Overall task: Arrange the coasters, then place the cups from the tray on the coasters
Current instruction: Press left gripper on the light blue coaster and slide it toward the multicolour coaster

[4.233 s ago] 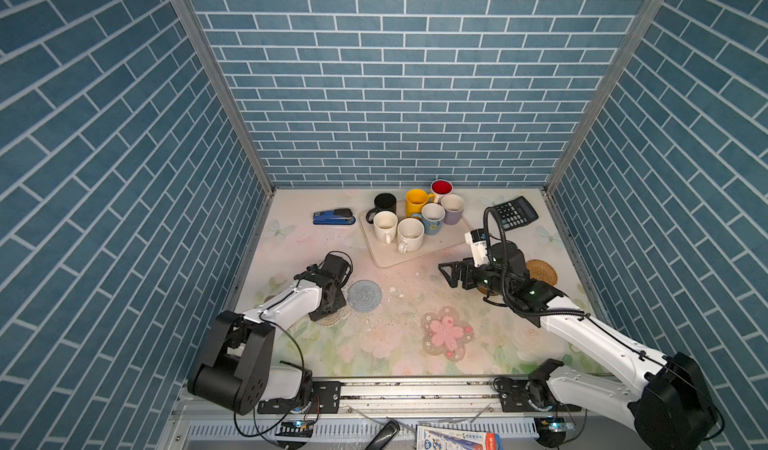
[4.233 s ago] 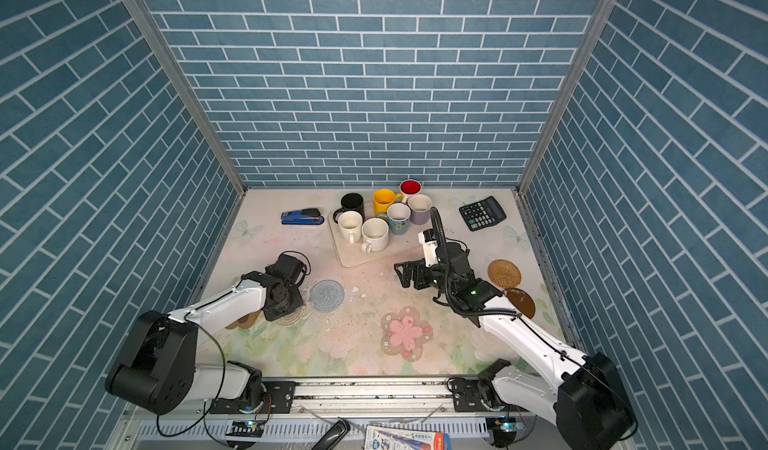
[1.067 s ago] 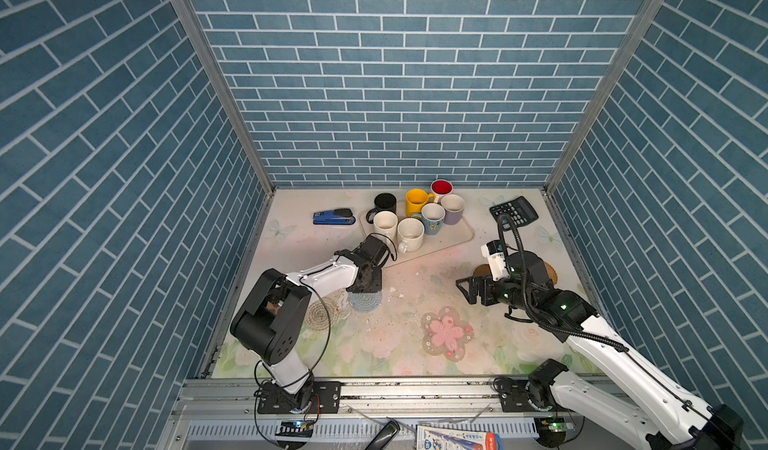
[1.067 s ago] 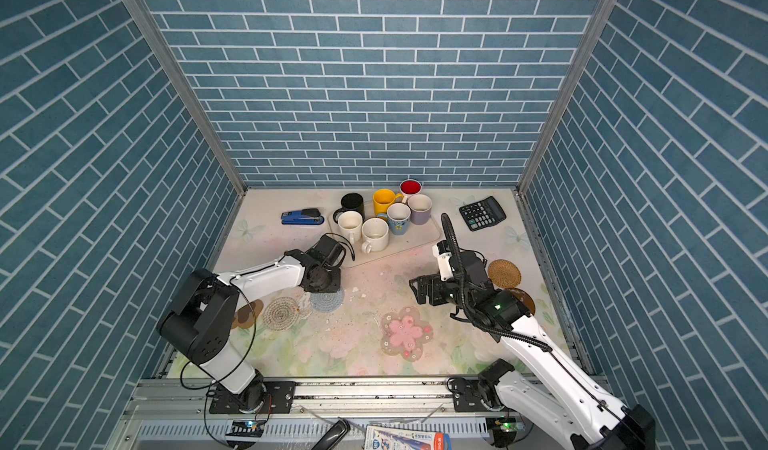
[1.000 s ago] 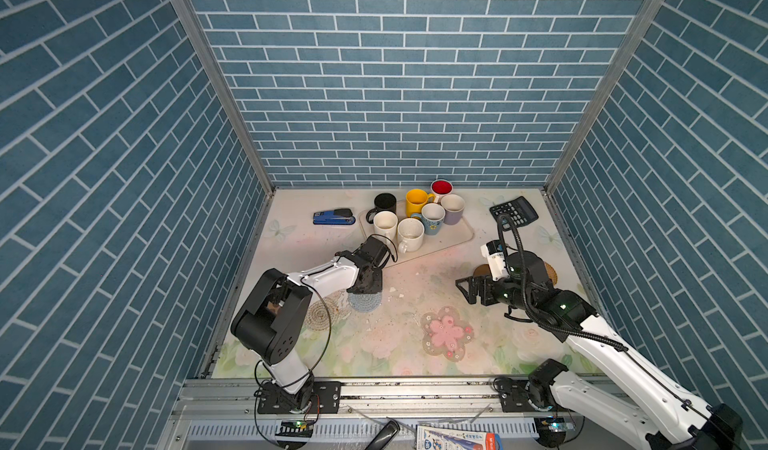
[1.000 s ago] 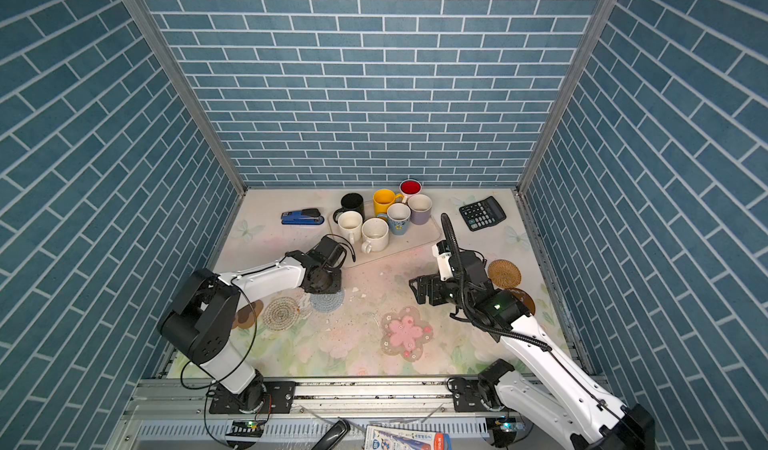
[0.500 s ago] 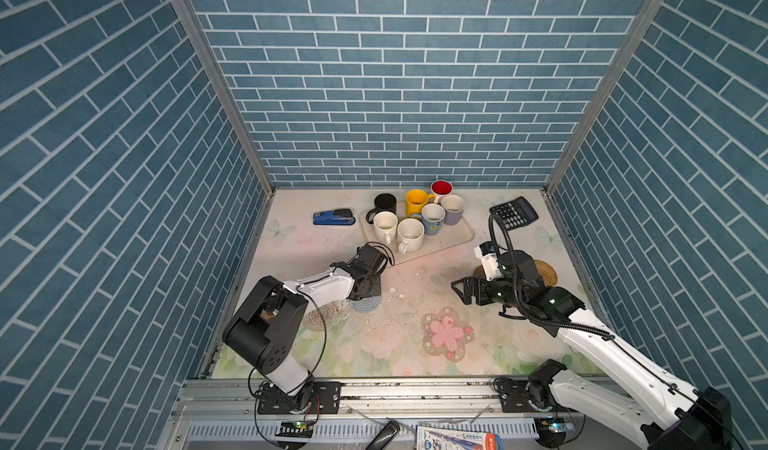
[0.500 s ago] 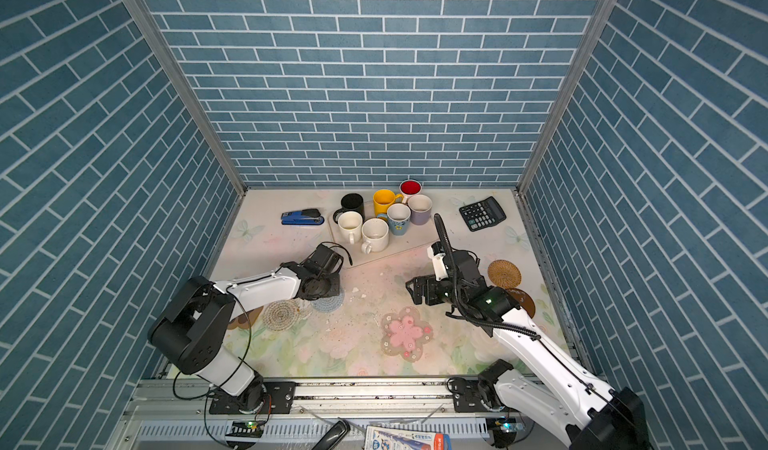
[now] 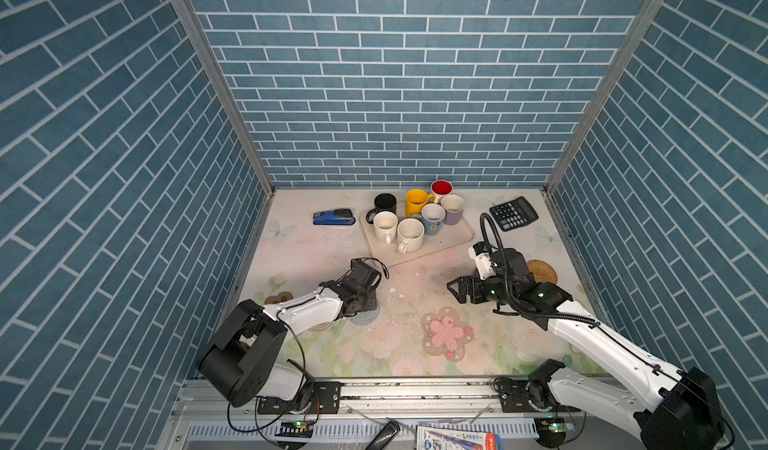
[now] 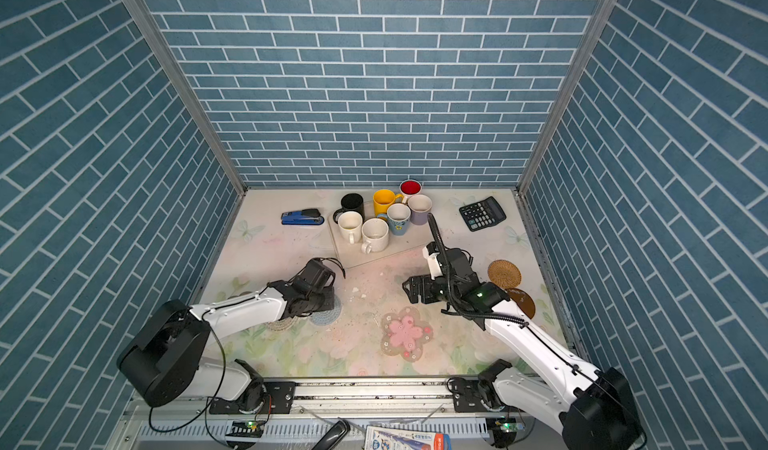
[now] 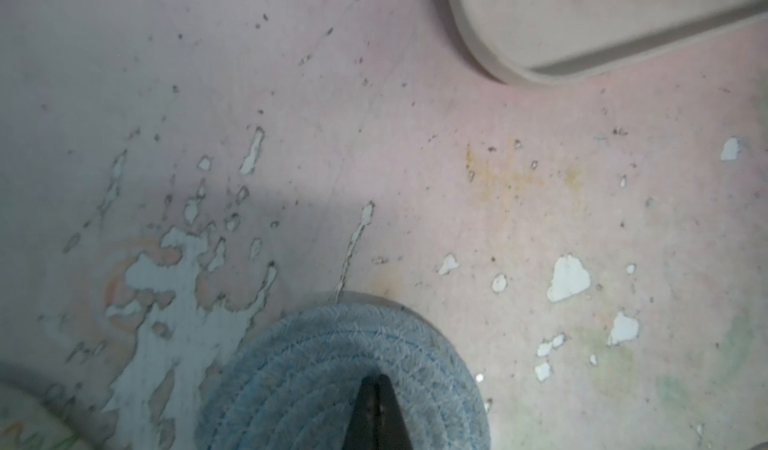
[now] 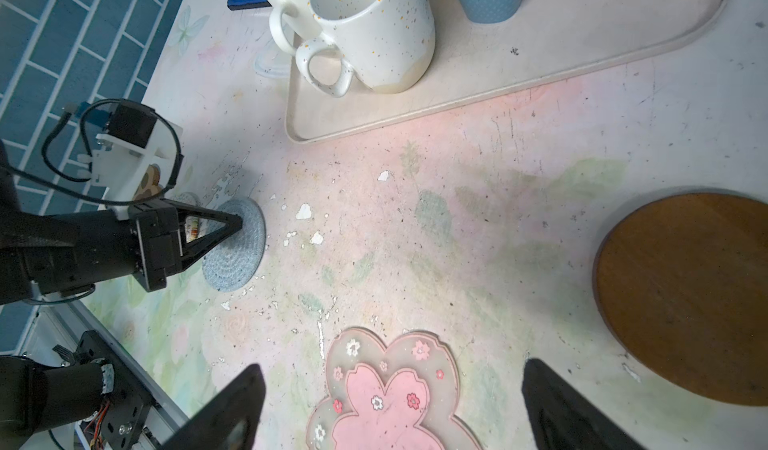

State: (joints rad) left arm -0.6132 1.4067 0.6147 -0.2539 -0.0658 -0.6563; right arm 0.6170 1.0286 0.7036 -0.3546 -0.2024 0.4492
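**Status:** coaster arrangement is in progress. Cup transfer has not begun.

**Left gripper** [image 12: 235, 222]: the fingers are closed together, with the tips resting on the blue coaster [image 12: 235, 256]. This coaster lies flat on the table [image 9: 316, 252], left of centre. Whether the tips pinch its weave cannot be told.

**Right gripper** [image 9: 456, 292]: the fingers are spread wide and hold nothing. It hovers above the table, between the pink coaster [image 9: 446, 333] and the tray [image 9: 455, 235].

**Coasters:** seven are visible.
- The pink coaster lies near the front centre.
- A rattan round [image 9: 542, 271] and a brown disc [image 10: 523, 302] lie near each other on the right; another brown disc lies under the right gripper.
- A pale round [image 10: 282, 324] lies partly under the left arm [image 10: 249, 308], just beside the blue coaster.
- A paw coaster [image 9: 278, 298] lies near the table's left edge.

The spacing looks uneven, so arranging appears unfinished.

**Cups** [image 9: 410, 233]: seven stand clustered at one end of the tray. None stands on a coaster, so all seven transfers are outstanding.

**Markings:** no brand or label is legible. The calculator [image 9: 513, 213] keys and the printed packet [image 9: 453, 443] at the front edge are too small to read.
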